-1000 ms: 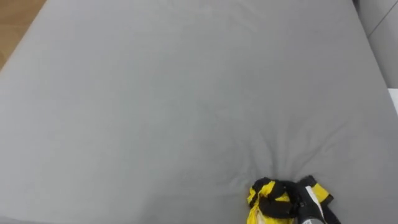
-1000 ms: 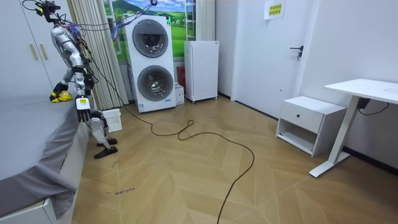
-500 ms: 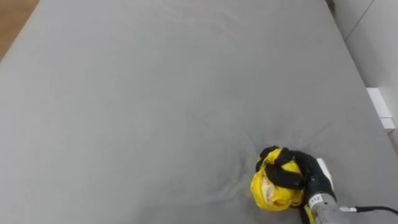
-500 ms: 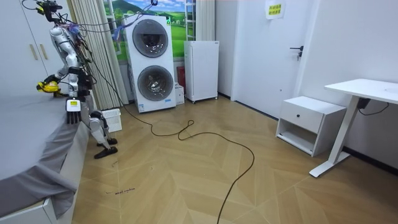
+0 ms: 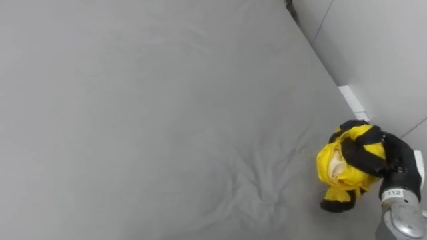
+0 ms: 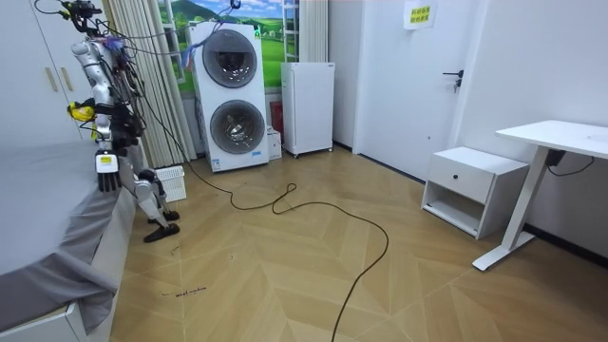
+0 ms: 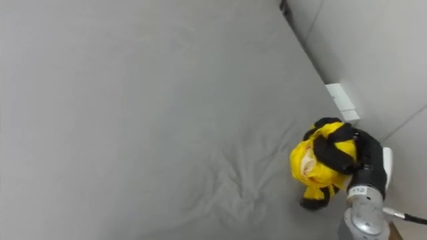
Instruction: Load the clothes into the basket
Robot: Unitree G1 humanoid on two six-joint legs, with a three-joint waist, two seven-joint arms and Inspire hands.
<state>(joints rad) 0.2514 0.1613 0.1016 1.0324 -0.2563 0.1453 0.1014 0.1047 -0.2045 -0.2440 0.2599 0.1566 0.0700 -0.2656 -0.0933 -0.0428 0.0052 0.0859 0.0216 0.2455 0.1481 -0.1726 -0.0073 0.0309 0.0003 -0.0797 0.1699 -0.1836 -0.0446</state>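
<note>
Logged in the eye views: right hand [image 5: 398, 162] curled tight round a bundled yellow-and-black garment [image 5: 341, 167], above the wrinkled grey bed [image 5: 133, 100] near its wall-side edge. Added by the room view: garment held at chest height, clear of the sheet; left hand [image 6: 106, 163] low at the side, state too small to tell. Noted white basket [image 6: 169, 182] on the floor by the feet, contents not discernible.

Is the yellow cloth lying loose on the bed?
No, the right hand grips the cloth, its fingers curled round it.
</note>
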